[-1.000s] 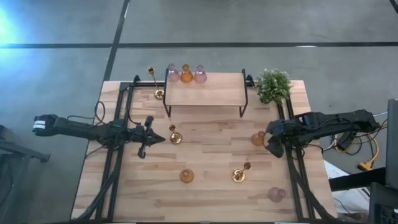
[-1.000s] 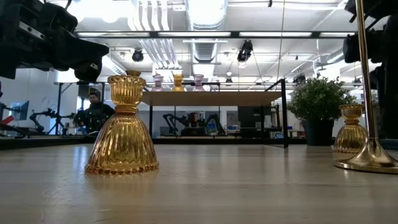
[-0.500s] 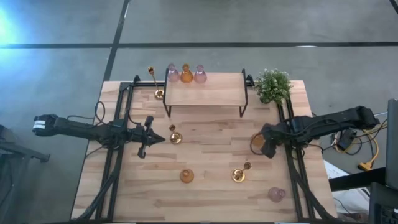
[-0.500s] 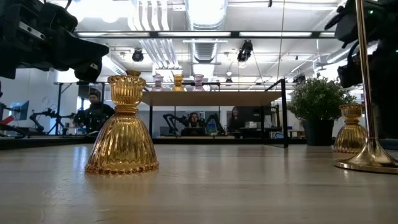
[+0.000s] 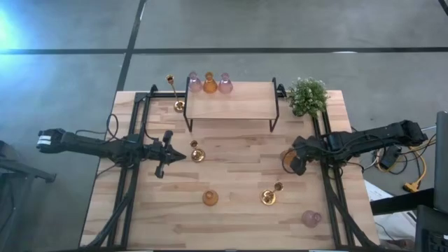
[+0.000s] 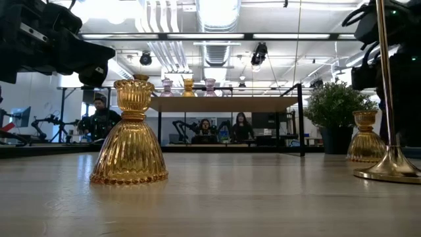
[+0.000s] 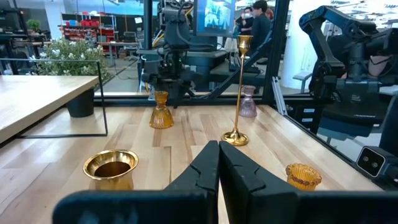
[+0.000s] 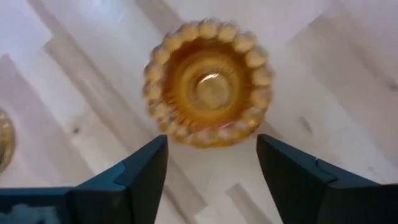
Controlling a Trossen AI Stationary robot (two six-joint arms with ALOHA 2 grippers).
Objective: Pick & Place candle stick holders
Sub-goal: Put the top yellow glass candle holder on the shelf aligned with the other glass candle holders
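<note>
Your right claw (image 8: 211,165) hangs right above an amber glass holder (image 8: 208,91) on the right side of the table (image 5: 231,217), with its fingers spread wide and not touching the glass. Your left claw (image 7: 219,163) waits over the left side, fingers pressed together, near a gold candlestick (image 5: 197,153). Three glass holders (image 5: 209,82) stand on the small shelf (image 5: 231,105) at the back. Another amber holder (image 5: 210,198), a pink one (image 5: 311,218) and a second gold candlestick (image 5: 269,195) stand near the front.
</note>
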